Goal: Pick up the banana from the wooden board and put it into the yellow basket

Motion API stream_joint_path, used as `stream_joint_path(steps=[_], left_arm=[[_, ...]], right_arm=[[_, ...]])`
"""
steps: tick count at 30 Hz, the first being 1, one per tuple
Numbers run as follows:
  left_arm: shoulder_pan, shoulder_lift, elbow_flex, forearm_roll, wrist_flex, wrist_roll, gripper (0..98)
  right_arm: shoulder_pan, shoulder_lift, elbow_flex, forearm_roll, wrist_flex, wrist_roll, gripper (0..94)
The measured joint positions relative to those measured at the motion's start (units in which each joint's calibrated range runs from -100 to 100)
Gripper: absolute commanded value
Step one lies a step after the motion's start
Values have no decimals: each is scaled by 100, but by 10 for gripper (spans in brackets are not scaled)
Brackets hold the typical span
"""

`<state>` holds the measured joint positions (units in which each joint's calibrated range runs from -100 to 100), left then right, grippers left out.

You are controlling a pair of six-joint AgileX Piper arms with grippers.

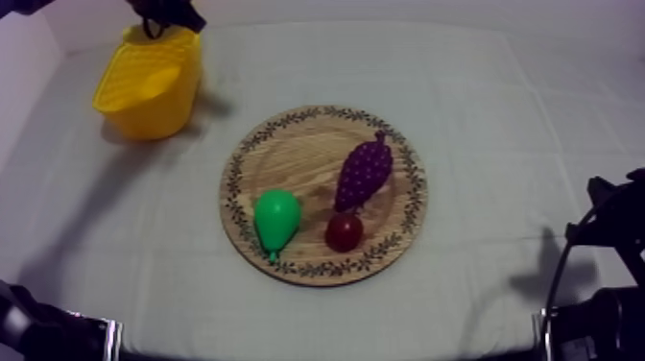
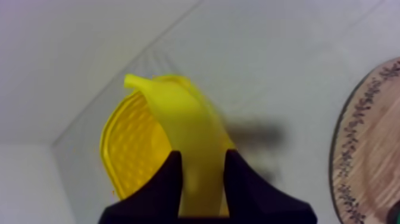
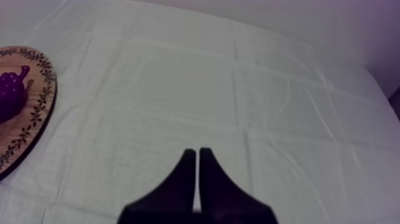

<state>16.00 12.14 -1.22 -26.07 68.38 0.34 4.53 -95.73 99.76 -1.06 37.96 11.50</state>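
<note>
The yellow banana (image 2: pixel 190 128) is clamped between the black fingers of my left gripper (image 2: pixel 201 173), which is shut on it and holds it right over the yellow basket (image 2: pixel 128 149). From above, that gripper (image 1: pixel 165 17) hangs at the far rim of the basket (image 1: pixel 149 82) at the back left; the banana itself is hidden there. The round wooden board (image 1: pixel 288 154) lies mid-table. My right gripper (image 3: pixel 197 158) is shut on nothing, its fingers together as a wedge over bare cloth.
On the board lie a green pear (image 1: pixel 276 217), a purple bunch of grapes (image 1: pixel 364 173) and a small red fruit (image 1: pixel 344 231). The board's rim (image 3: pixel 41 113) and the grapes (image 3: pixel 11 92) lie off to the side of my right gripper. My right arm (image 1: pixel 605 278) rests low.
</note>
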Motion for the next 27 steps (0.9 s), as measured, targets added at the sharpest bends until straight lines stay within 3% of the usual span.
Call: stream_joint_path(steps=[10, 27], left_arm=[[-586, 246, 310, 24, -330, 152, 278], [-788, 1121, 616, 157, -1120, 472, 284]], right_arm=[[0, 0, 0, 0, 0, 0, 3], [0, 0, 0, 0, 0, 1, 3]])
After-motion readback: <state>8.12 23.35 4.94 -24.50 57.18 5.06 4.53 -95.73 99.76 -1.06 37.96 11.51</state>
